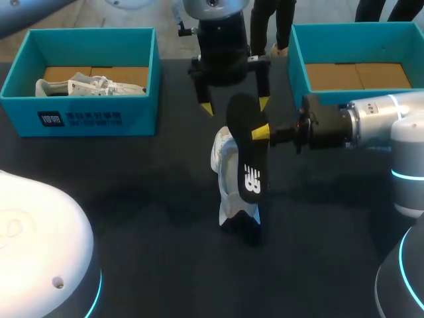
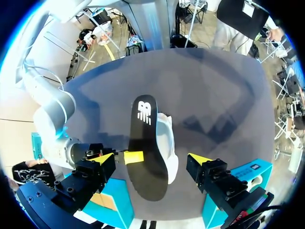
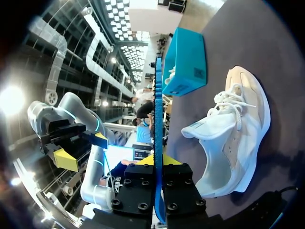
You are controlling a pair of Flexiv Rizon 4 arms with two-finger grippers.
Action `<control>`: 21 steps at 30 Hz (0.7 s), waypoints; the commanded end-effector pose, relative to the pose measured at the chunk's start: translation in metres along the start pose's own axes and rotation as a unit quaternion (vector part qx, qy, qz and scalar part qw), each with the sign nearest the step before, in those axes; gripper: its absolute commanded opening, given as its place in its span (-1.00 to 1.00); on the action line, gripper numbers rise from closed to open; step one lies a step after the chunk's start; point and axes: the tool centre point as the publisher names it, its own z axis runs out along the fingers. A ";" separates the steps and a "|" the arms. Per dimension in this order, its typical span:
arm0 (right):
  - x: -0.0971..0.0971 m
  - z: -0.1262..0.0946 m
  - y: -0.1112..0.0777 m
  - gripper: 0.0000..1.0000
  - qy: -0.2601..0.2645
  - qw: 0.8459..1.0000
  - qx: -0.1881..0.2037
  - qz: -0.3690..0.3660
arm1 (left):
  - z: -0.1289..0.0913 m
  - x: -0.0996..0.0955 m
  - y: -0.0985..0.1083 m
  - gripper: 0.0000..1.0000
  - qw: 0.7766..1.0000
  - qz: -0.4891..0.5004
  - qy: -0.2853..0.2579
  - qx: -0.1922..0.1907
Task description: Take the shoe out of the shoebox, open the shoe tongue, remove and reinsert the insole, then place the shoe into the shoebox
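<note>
My right gripper (image 1: 260, 133) comes in from the right and is shut on a black insole (image 1: 248, 149) with a white logo, holding it up over the shoe. The white shoe (image 1: 228, 182) rests on the dark table under the insole. In the right wrist view the insole (image 3: 158, 119) shows edge-on as a thin blue strip between the fingertips (image 3: 167, 161), with the shoe (image 3: 233, 143) beside it. My left gripper (image 1: 235, 106) hangs wide open just behind the insole. The left wrist view looks down past that open gripper (image 2: 152, 160) onto the insole (image 2: 144, 143) and shoe (image 2: 167, 138).
A teal shoebox (image 1: 99, 119) at the back left holds another white shoe (image 1: 89, 86). A second teal shoebox (image 1: 298, 66) at the back right shows only its cardboard floor. White arm bases (image 1: 40, 245) fill the near left and right corners.
</note>
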 end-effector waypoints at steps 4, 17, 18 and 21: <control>0.000 0.002 0.001 -1.00 0.000 1.000 -0.002 0.000 | 0.000 0.001 0.004 1.00 1.000 0.004 -0.010 -0.009; 0.003 -0.003 0.000 -1.00 -0.007 1.000 -0.011 0.000 | 0.009 0.008 0.006 1.00 0.994 -0.006 -0.105 -0.016; 0.003 -0.003 0.000 -1.00 -0.007 1.000 -0.011 0.000 | 0.010 0.010 0.005 1.00 0.994 -0.008 -0.112 -0.017; 0.003 -0.004 0.000 -1.00 -0.008 1.000 -0.013 0.000 | 0.012 0.012 0.003 1.00 0.989 -0.016 -0.143 -0.019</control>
